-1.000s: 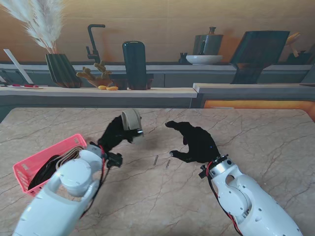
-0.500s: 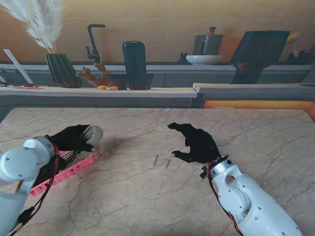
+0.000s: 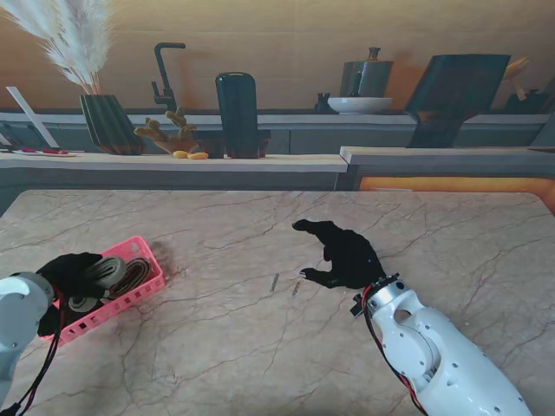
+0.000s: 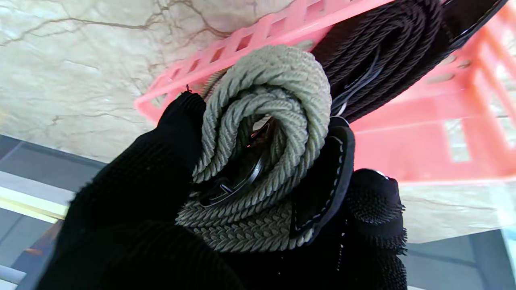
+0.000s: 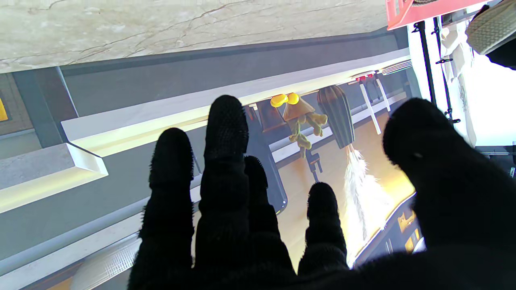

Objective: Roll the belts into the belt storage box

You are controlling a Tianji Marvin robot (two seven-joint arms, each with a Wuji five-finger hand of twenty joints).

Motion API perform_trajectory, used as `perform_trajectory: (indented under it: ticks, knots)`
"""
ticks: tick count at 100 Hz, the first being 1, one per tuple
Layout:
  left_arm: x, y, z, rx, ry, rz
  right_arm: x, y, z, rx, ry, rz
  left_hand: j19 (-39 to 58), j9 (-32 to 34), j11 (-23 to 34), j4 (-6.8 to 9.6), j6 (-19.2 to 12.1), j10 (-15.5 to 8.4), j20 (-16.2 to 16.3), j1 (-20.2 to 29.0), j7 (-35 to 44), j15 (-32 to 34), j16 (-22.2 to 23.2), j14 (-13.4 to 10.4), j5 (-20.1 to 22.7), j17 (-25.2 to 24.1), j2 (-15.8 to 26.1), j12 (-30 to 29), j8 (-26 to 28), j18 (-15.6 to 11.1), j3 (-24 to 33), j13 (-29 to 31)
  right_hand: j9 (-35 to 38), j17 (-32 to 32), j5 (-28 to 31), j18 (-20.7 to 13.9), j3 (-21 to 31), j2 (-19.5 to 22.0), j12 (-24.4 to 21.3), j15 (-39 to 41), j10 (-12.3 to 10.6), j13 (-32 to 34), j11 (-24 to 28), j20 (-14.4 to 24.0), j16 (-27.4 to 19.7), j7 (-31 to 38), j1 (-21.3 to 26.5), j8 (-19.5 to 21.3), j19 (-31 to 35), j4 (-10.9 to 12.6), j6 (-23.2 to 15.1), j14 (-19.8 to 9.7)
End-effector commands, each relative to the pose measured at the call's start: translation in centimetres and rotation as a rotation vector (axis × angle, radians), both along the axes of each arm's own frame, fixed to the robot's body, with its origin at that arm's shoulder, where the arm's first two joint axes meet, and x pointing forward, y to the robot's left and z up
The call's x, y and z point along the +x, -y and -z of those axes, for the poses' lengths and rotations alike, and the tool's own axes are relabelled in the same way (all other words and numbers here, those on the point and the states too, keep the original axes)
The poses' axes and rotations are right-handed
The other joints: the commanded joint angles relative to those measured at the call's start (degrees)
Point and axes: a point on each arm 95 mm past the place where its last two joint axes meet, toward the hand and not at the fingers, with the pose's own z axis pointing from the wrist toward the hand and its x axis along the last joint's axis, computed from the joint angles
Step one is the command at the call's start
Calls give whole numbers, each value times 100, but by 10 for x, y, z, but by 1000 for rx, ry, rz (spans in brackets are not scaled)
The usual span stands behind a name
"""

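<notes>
My left hand (image 3: 68, 274) is shut on a rolled grey-beige braided belt (image 3: 106, 269), right at the pink storage basket (image 3: 123, 305) on the table's left side. In the left wrist view the coil (image 4: 262, 133) sits between my thumb and fingers over the basket's rim (image 4: 250, 36), its dark leather end tab (image 4: 322, 185) against my fingers. A dark brown braided belt (image 4: 387, 48) lies inside the basket. My right hand (image 3: 347, 254) hovers open over the middle of the table with its fingers (image 5: 225, 133) spread and nothing in it.
Two short dark marks are on the marble between my hands. Behind the table's far edge runs a counter with a vase of pampas grass (image 3: 108, 121), a dark canister (image 3: 237, 113) and a bowl (image 3: 360, 105).
My left hand carried the rolled beige belt from the table's middle leftward and down to the pink basket. The right hand barely moved.
</notes>
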Motion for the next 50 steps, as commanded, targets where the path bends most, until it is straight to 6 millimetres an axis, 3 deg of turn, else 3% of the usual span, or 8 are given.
perform_trajectory:
  ticks: [1, 19, 35, 50]
  knots:
    - [-5, -2, 7, -33, -10, -32, 0, -2, 1, 1, -7, -3, 751, 472, 493, 439, -377, 95, 203, 671, 254, 984, 449, -268, 585, 285, 893, 170, 129, -207, 1285, 414, 27, -85, -119, -21, 163, 224, 14, 35, 70, -76, -93, 139, -12, -36, -164, -20, -11, 257, -101, 31]
    - [-5, -9, 12, 6, 24, -90, 1, -3, 3, -3, -22, -5, 907, 327, 514, 441, -378, 87, 186, 757, 279, 1067, 505, -302, 454, 174, 1006, 230, 200, -322, 1115, 300, 46, -85, -116, -9, 176, 220, 11, 33, 67, -67, -99, 141, -13, 27, -160, -26, -5, 252, -110, 47]
    - [-1, -12, 17, 81, 25, -138, 3, -3, 4, -7, -34, -5, -163, 271, 492, 452, -359, 50, -182, 846, 328, 189, 31, -79, 400, -493, 1030, 225, 191, -13, 1005, -146, 61, -92, -108, 3, 188, 223, 8, 31, 80, -69, -107, 141, -12, 117, -164, -26, -4, 249, -143, 57]
    - [4, -15, 24, 123, -6, -192, 4, -3, 5, -8, -44, -3, -359, 213, 447, 436, -334, 49, -301, 863, 330, 29, -108, -58, 357, -632, 1068, 195, 188, 22, 973, -276, 74, -97, -110, 13, 203, 236, 8, 29, 76, -72, -112, 144, -11, 186, -168, -42, 0, 246, -158, 75]
